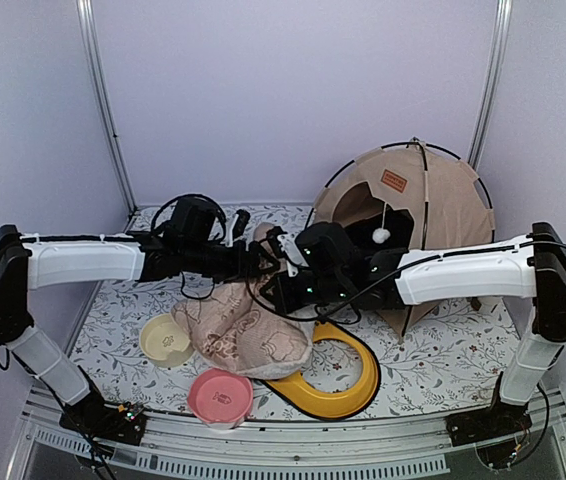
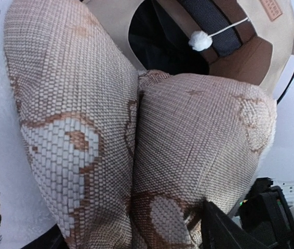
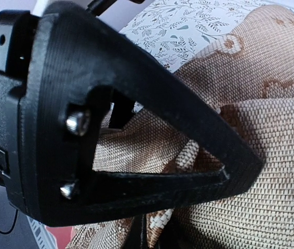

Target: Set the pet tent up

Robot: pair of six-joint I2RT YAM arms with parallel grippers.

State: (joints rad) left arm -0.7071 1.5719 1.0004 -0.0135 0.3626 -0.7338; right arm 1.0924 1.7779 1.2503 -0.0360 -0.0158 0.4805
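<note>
The beige pet tent [image 1: 433,205] stands at the back right with black poles, an arched doorway, a brown label [image 1: 394,181] and a white pom-pom [image 1: 380,235]. In the left wrist view the tent [image 2: 251,57] and its pom-pom [image 2: 201,40] show behind the pillow. The tan floral pillow [image 1: 248,335] hangs bunched at mid-table. My left gripper [image 1: 271,250] is closing on the pillow's top edge, and the pillow [image 2: 110,129] fills its view. My right gripper [image 1: 281,288] is shut on the pillow [image 3: 271,155] next to it, with one finger [image 3: 136,109] pressing the fabric.
A cream bowl [image 1: 166,340], a pink bowl [image 1: 220,396] and a yellow horseshoe-shaped dish [image 1: 338,375] lie at the front, partly under the pillow. The floral table cover [image 1: 443,350] ends at metal rails in front. Purple walls enclose the back and sides.
</note>
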